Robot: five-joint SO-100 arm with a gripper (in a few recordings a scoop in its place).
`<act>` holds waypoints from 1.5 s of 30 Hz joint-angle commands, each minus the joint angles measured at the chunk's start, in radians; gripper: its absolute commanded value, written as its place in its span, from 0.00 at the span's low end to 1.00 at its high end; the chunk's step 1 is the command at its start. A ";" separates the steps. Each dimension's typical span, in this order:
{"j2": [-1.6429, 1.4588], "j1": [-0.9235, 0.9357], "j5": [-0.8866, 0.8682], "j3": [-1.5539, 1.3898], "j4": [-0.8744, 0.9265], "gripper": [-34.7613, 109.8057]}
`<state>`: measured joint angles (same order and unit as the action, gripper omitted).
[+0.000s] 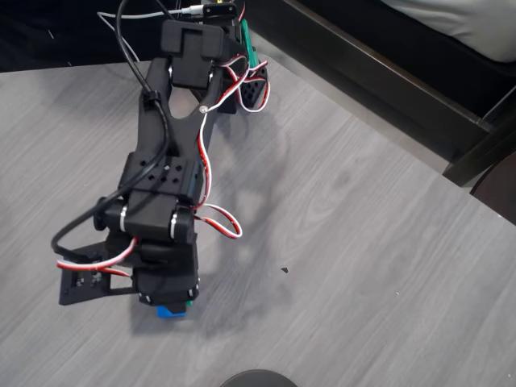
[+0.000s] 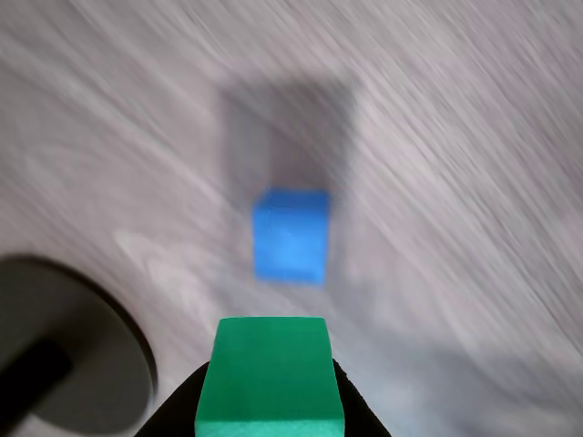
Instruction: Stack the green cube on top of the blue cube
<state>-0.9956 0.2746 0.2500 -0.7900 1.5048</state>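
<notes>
In the wrist view, the dark round object (image 2: 64,350) lies at lower left, and the gripper (image 2: 271,401) has its jaws closed on the green cube (image 2: 271,373), held above the table (image 2: 474,182). The blue cube (image 2: 291,234) rests on the table ahead of the green cube, apart from it. Risk: releasing before the cubes are aligned would probably set the green cube off-centre, so that it tips off or pushes the blue cube aside.

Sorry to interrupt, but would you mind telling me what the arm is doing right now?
The black arm's pincer holds a small matte teal-green cube above the grey wood-grain table. A small bright blue matte cube sits on the table just ahead in the wrist view, apart from the green one, so nothing is stacked yet.
</notes>
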 commanded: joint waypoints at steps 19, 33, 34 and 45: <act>0.474 0.029 -0.003 0.788 0.284 0.24; 0.499 0.020 -0.002 0.781 0.287 0.26; 0.502 0.020 0.000 0.781 0.287 0.31; 0.502 0.009 0.015 0.765 0.290 0.37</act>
<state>-0.4771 0.2899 0.2577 -0.0476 1.7810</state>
